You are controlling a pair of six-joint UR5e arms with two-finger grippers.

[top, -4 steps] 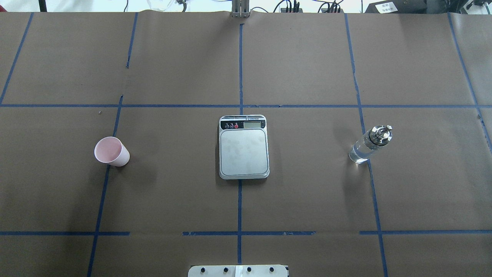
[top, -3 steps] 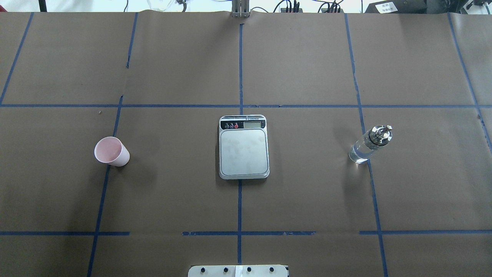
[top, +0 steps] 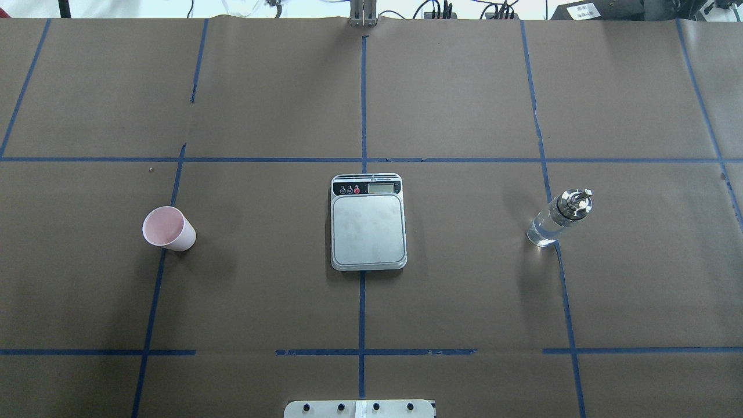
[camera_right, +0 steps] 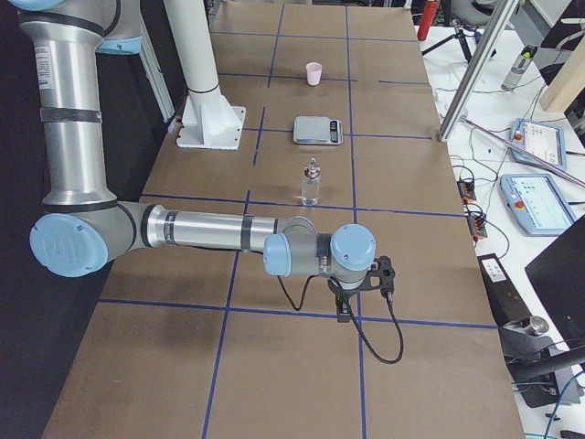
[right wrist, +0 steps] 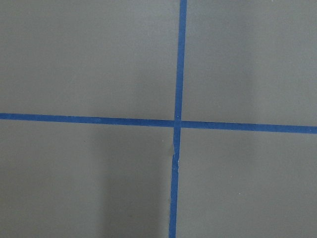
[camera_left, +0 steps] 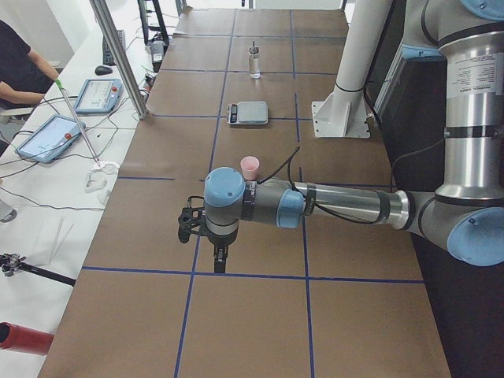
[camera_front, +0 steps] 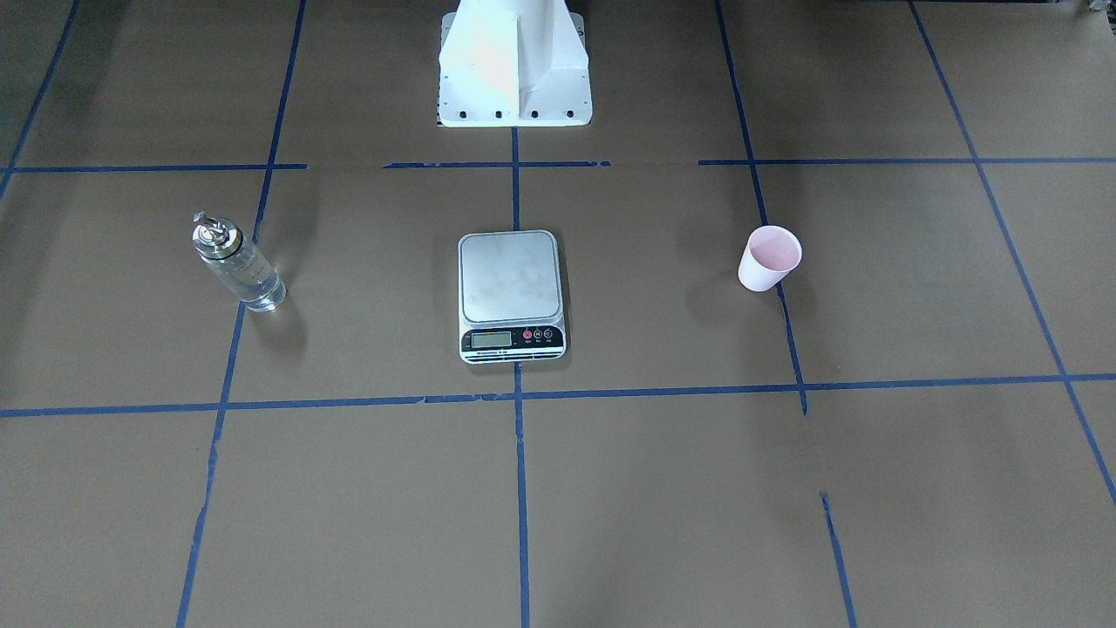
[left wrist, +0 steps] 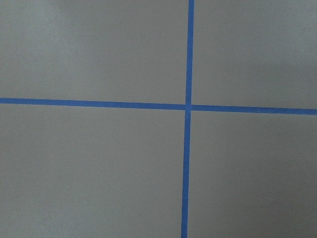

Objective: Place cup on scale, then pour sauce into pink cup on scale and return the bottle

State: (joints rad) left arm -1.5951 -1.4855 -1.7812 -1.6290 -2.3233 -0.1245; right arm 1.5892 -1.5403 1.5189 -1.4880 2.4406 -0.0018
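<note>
Cup (top: 168,229): upright on the robot's left side, well apart from the scale (top: 368,227); probably light and crushable, so a gentle mid-wall hold.
Bottle (top: 557,219): upright, far right; glass likely slippery.
Left gripper (camera_left: 220,262), right gripper (camera_right: 345,311): opening cannot be told.

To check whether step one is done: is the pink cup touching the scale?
Apart. The overhead view shows bare brown table between the pink cup and the scale.

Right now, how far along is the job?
Nothing is done yet. The cup stands on the table, apart from the empty scale; the bottle stands untouched on the other side. Nothing is being handled. Left: cup onto scale, pour, return bottle.
</note>
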